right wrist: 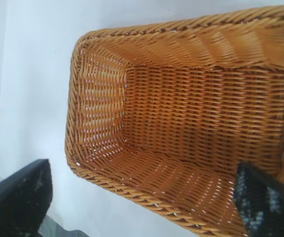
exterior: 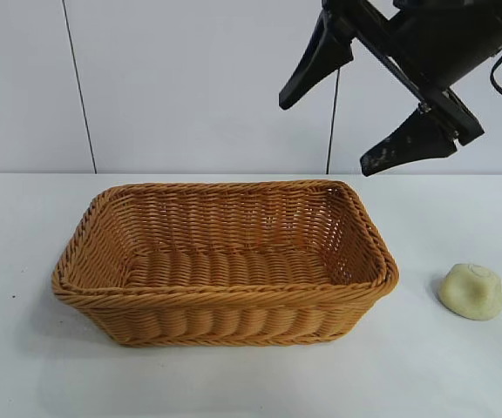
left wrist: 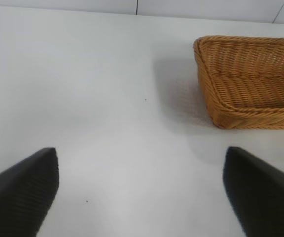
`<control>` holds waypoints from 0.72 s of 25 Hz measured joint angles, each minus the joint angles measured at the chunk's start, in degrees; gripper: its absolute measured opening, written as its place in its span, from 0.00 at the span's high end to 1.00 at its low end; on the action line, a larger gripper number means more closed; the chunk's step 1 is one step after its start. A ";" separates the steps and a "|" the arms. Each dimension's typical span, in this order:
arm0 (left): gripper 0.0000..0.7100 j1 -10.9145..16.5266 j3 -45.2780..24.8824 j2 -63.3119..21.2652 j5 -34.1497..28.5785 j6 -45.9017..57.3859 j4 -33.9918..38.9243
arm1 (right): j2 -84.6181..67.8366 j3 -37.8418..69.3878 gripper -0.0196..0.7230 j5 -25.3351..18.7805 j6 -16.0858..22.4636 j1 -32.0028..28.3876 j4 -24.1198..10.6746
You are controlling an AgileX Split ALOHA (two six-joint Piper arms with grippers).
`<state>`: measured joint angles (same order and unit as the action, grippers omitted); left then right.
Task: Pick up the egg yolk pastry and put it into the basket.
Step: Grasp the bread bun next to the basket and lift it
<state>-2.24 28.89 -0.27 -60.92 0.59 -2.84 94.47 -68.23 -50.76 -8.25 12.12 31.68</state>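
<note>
Right hand (exterior: 366,135) is up in the air above the basket's (exterior: 234,300) right end, fingers spread wide, holding nothing; its wrist view looks straight down into the bare wicker interior. Egg yolk pastry (exterior: 471,291) sits on the white tabletop (exterior: 24,366) to the right of the basket, near it but not touching, well below the hand. Left hand (left wrist: 142,190) is over bare tabletop off the basket's left side, also wide open and holding nothing.
</note>
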 joint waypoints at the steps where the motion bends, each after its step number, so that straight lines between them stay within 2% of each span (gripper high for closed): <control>1: 0.06 0.00 0.00 0.00 0.00 0.00 0.00 | 0.00 -0.84 0.04 -0.63 1.26 0.00 -3.02; 6: 0.06 0.00 0.00 0.00 0.00 0.00 0.00 | 0.00 -5.01 0.04 -4.75 10.91 0.00 -19.96; 9: 0.06 0.00 0.00 0.00 0.00 0.00 0.00 | 0.24 -5.45 0.04 -7.10 14.96 0.00 -27.07; 12: 0.06 0.00 0.00 0.00 0.00 0.00 0.00 | 1.07 -5.45 0.04 -8.47 16.05 0.00 -30.00; 18: 0.06 0.00 0.00 0.00 0.00 0.00 0.00 | 4.25 -5.45 0.04 -7.34 16.80 -3.24 -30.21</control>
<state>-2.24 28.89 -0.27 -60.92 0.59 -2.84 98.72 -73.68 -58.10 8.55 8.88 1.47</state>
